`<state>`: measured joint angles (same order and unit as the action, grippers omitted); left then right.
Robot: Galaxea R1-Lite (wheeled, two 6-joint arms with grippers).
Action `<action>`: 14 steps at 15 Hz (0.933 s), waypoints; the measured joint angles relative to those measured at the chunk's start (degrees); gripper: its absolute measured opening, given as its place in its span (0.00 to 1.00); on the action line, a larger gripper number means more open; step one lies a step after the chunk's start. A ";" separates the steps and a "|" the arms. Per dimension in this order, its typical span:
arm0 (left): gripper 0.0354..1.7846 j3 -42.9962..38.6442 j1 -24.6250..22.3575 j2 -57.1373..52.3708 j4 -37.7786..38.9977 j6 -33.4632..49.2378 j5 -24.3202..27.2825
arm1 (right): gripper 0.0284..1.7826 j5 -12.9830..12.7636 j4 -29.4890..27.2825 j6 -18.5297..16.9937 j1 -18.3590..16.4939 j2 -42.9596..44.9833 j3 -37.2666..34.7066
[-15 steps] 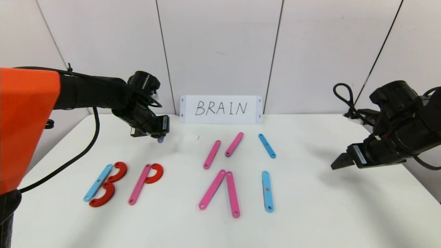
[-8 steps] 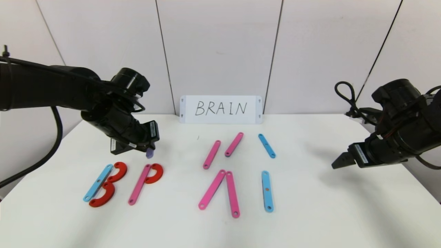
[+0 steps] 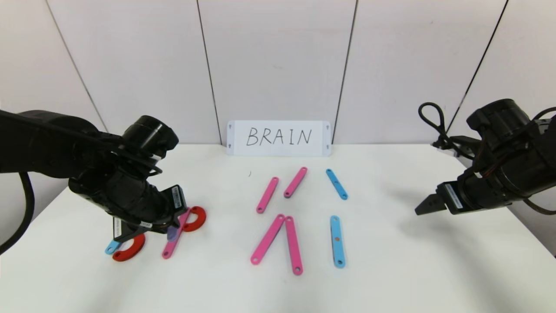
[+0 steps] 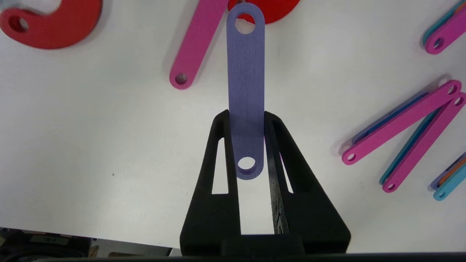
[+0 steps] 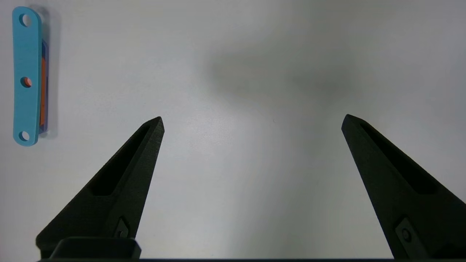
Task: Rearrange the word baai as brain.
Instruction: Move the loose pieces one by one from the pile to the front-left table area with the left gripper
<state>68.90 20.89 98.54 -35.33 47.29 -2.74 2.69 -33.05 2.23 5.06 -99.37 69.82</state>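
Left gripper [image 4: 247,120]: low over the left part of the white worktop [image 3: 391,269], fingers pressed onto a purple bar [image 4: 245,91] — pinched near one holed end, the rest sticking out past the fingertips.
Purple bar: in the left wrist view its free end lies over the edge of a red arc [image 4: 267,9] and just beside a pink bar [image 4: 196,43]; whether it touches either cannot be told.
Second letter: the pink bar [image 3: 176,239] with the red arc [image 3: 196,218] at its top, partly hidden by the left gripper in the head view.
First letter: mostly covered by the left arm — only the lower tip of a blue bar [image 3: 111,248] and the lower red arc [image 3: 129,251] show.
Third letter: two long pink bars [image 3: 280,241] meeting at the top, spread apart at the bottom, mid-worktop.
Fourth letter: an upright blue bar [image 3: 336,241] to the right of them.
Spare pieces: two slanted pink bars [image 3: 282,188] and a short blue bar [image 3: 336,184] lie farther back.
Card [image 3: 278,138]: white, handwritten "BRAIN", standing at the back wall.
Right gripper [image 5: 253,123]: fingers spread wide, holding nothing, hanging over bare worktop at the right, well apart from the letters.
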 joint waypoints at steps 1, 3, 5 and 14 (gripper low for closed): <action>0.14 -1.21 0.85 -0.63 0.39 1.24 0.00 | 0.96 0.00 -0.02 0.02 0.12 0.09 -0.11; 0.14 -3.66 1.84 -1.49 1.60 1.63 0.10 | 0.96 0.00 0.00 0.02 0.52 0.13 -0.22; 0.14 -6.78 3.58 -1.90 4.00 1.91 0.21 | 0.96 0.00 0.04 0.02 0.76 0.11 -0.33; 0.14 -12.64 4.77 0.35 11.08 3.95 0.13 | 0.96 0.00 0.01 0.02 1.00 0.13 -0.39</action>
<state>56.26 25.66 98.89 -24.25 51.24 -2.61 2.69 -33.04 2.26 6.06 -99.23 69.43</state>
